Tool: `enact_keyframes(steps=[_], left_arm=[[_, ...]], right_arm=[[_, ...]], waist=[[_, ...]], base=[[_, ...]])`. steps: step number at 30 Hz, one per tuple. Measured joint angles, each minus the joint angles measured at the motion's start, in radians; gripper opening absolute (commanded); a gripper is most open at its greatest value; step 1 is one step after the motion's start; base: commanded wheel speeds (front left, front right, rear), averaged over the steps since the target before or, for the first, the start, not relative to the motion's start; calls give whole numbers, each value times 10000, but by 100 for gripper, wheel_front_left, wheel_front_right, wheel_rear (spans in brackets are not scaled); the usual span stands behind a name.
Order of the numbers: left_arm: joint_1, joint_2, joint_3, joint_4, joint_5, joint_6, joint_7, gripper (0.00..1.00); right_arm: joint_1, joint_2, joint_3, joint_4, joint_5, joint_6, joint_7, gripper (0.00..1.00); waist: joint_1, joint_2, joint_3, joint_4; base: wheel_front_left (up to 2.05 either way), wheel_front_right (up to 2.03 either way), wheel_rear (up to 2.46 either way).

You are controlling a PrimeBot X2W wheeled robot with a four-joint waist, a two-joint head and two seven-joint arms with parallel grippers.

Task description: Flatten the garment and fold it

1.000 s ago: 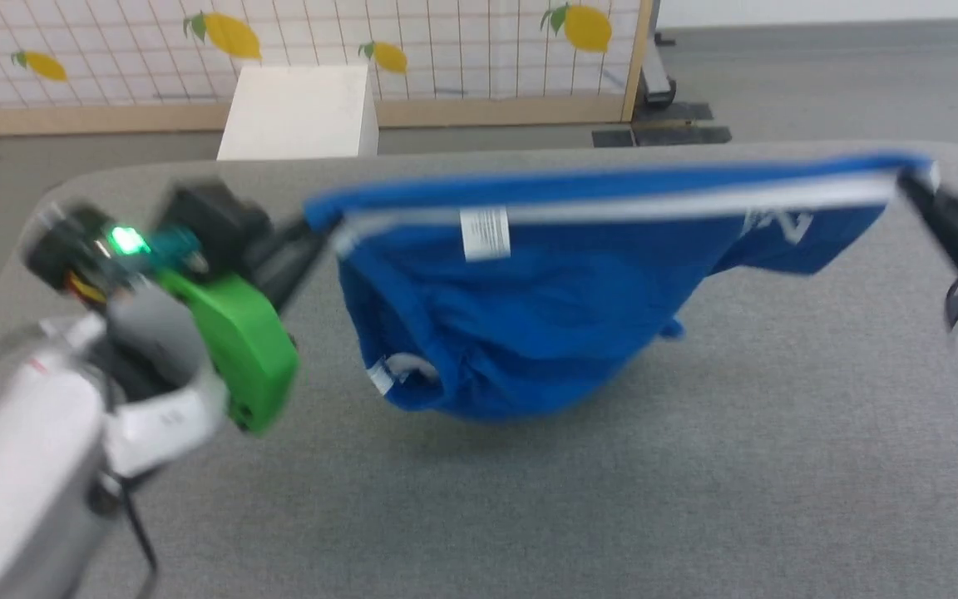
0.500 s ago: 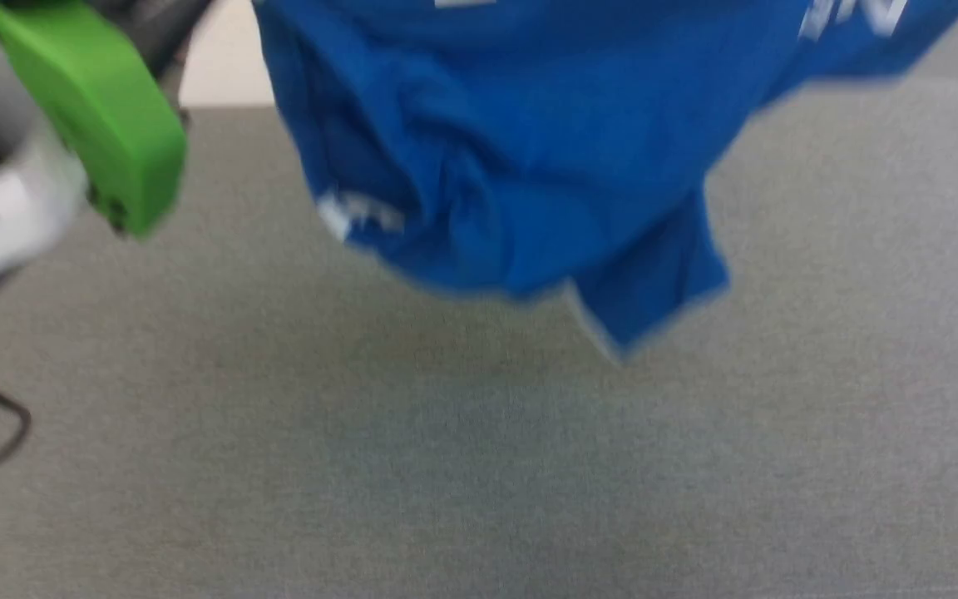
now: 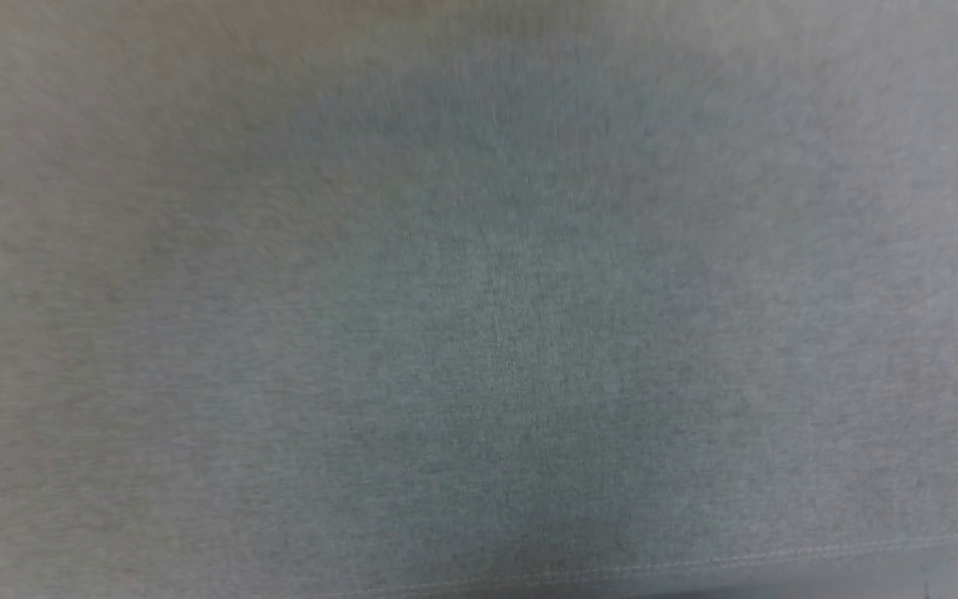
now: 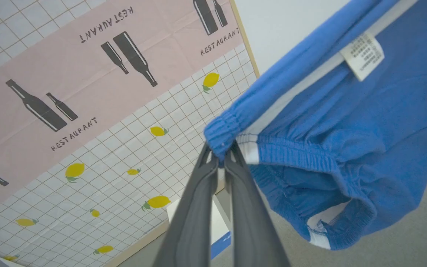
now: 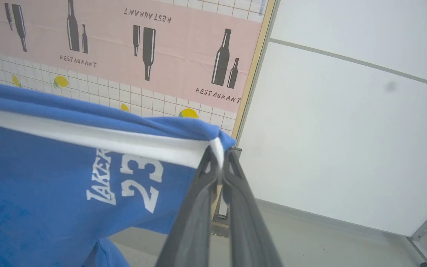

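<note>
Garment (image 4: 328,148) aloft, side edge taut across both wrist frames | left tool (image 4: 221,152) pinched shut on its waistband end, right tool (image 5: 219,155) on its leg-hem end | head frame, blue a second ago, now bare counter (image 3: 479,333) | I read: lifted clear, lay flat next.

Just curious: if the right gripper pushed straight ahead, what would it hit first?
The garment pinched in the right gripper; beyond it, probably the screen's wooden frame, though depth is unclear.
</note>
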Motion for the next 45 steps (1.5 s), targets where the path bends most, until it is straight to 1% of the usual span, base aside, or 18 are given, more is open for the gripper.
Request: enact_keyframes(steps=[4, 10, 15, 19, 22, 26, 31, 35, 38, 42, 45], left_arm=[[-1346, -545, -213, 1569, 499, -4, -807, 0], [-2447, -1085, -228, 3329, 1206, 6, -2318, 0], [-2400, -1262, -481, 4111, 1256, 6, -3099, 0], [-1640, -1289, -686, 4188, 1147, 6, -3545, 0], [-364, -1292, -861, 4052, 947, 27, -3818, 0], [1972, -1290, -1216, 3639, 587, 320, -4190, 0], [4911, -1294, -1707, 2782, 293, 878, -4608, 0], [6655, -1290, -1887, 2138, -65, 1404, -4832, 0], [7782, -1254, -2071, 1657, -176, 1779, -4986, 0], [8805, -1174, -2253, 1181, -247, 2111, -5083, 0], [9516, -1043, -2397, 823, -280, 2324, -5122, 0]], right_arm=[[-1402, 378, 276, 1473, -512, 2, -1212, 0], [-2501, 938, 401, 3051, -882, 4, -2748, 0], [-2517, 1083, 836, 3728, -650, 2, -3254, 0], [-1914, 1095, 1204, 3937, -351, -4, -3430, 0], [-951, 1060, 1620, 3965, -209, -12, -3519, 0], [880, 963, 2226, 3896, 40, -17, -3601, 0], [3266, 617, 2895, 3237, 493, -25, -3563, 0], [4856, 313, 3131, 2495, 899, -29, -3329, 0], [6099, 63, 3289, 1914, 1007, -52, -2892, 0], [7634, -259, 3444, 1315, 1068, -88, -1944, 0], [8761, -416, 3208, 917, 1080, -88, -1237, 0]], waist=[[1, 0, 916, -132], [0, 0, 1901, -331], [0, 0, 2255, -386], [-1, 0, 2171, -288], [-1, 0, 1970, -189], [-1, 0, 1537, -75], [-3, 0, 807, 37], [-3, 0, 192, 110], [-3, 0, -345, 161], [-3, 0, -1004, 206], [-3, 0, -1539, 228]], base=[[0, 0, 0], [0, 0, 0], [0, 0, 0], [0, 0, 0], [0, 0, 0], [0, 0, 0], [0, 0, 0], [0, 0, 0], [0, 0, 0], [0, 0, 0], [0, 0, 0]])
